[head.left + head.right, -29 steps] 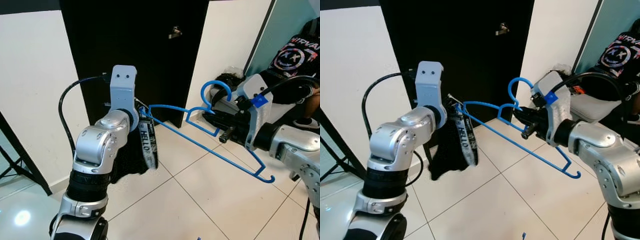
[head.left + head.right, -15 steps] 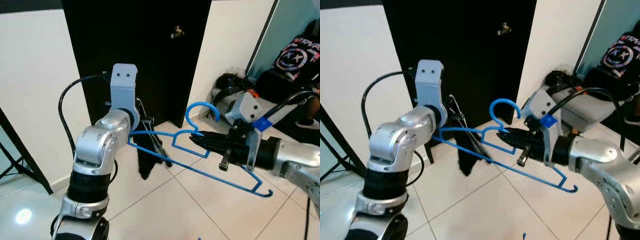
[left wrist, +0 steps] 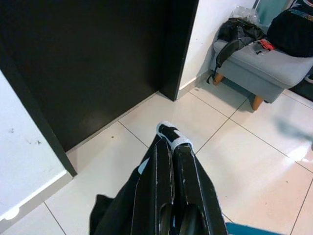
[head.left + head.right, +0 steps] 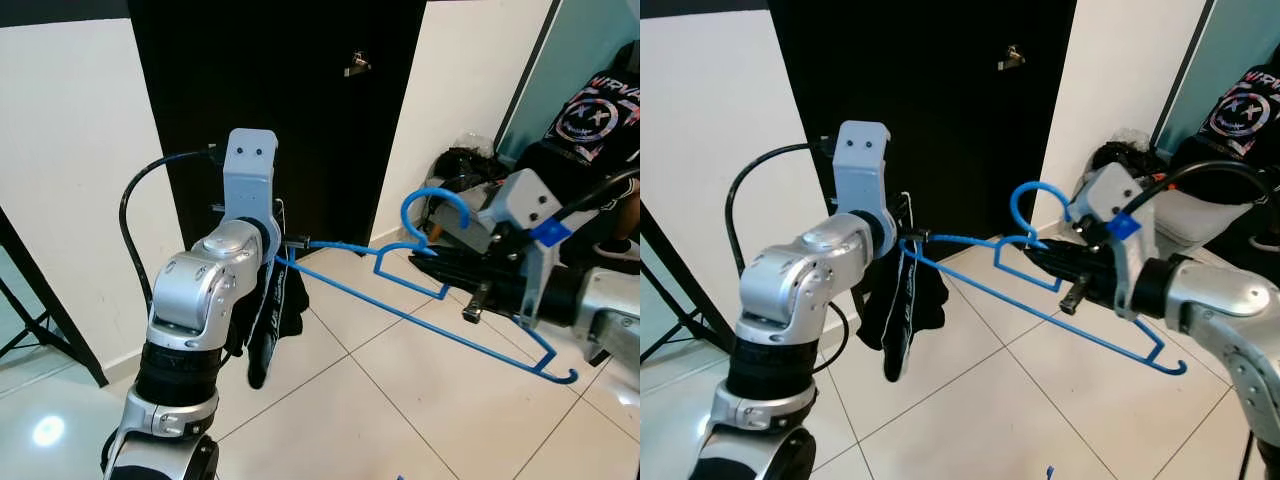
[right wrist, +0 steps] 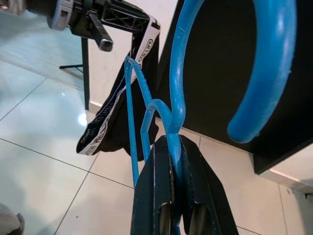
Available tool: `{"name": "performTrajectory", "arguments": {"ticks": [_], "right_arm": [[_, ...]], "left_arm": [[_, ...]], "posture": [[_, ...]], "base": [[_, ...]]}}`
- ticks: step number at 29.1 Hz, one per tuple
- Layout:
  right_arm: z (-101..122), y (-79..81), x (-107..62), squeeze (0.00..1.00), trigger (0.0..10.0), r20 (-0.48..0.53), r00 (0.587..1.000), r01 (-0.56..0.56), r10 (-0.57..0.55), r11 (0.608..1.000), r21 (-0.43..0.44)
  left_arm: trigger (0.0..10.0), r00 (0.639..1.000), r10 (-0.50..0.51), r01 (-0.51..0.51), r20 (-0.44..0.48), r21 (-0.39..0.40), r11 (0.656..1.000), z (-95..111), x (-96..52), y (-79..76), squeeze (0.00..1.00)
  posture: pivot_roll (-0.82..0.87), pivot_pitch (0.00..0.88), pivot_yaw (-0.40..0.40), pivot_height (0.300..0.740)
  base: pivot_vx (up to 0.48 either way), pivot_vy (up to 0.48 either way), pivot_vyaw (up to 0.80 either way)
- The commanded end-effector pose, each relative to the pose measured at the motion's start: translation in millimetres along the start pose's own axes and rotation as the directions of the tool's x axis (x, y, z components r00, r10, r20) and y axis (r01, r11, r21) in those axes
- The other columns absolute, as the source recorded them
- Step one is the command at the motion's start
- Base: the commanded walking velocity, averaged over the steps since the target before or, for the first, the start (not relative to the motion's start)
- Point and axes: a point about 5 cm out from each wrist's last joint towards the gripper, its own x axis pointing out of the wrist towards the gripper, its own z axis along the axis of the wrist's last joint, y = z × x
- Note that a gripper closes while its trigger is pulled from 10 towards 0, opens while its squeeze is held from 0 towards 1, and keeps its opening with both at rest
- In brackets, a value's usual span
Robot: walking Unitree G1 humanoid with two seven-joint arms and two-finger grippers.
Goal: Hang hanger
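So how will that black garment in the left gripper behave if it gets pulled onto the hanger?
Probably floppy: the black garment droops in loose folds below the left gripper, which is shut on it. It looks thin and light, so it may sway or bunch against the blue hanger held in the right gripper.

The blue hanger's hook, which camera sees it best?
The right wrist view: the hook of the blue hanger curves up close above the right gripper, shut on its neck. The eye views show the hook small but the whole hanger. The left wrist view shows the left gripper shut on the black garment.
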Motion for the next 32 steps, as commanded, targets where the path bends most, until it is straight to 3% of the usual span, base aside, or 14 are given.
{"name": "performTrajectory", "arguments": {"ticks": [1,19,32], "right_arm": [[0,-4.5,-3.5,0.0,10.0,-0.002,1.0,0.027,-0.027,1.0,-0.006],[12,-7.0,-7.5,0.0,10.0,0.073,0.997,0.029,-0.028,1.0,-0.007],[10,-11.0,-12.4,0.0,10.0,0.056,0.997,0.049,-0.048,0.999,-0.013]], "left_arm": [[10.0,1.0,-0.007,0.007,-0.001,0.002,1.0,-2,-1.7,-1.6,0.0],[10.0,1.0,-0.009,0.009,0.0,0.028,1.0,-3,-1.6,-2.9,0.0],[10.0,1.0,-0.014,0.014,0.003,0.036,0.999,-3,-2.6,-4.6,0.0]], "posture": [[-0.03,0.004,-0.034,0.74],[-0.03,0.003,-0.034,0.74],[-0.03,0.001,-0.035,0.74]], "base": [[0.0,0.0,0.0],[0.0,0.0,0.0],[0.0,0.0,0.0]]}}
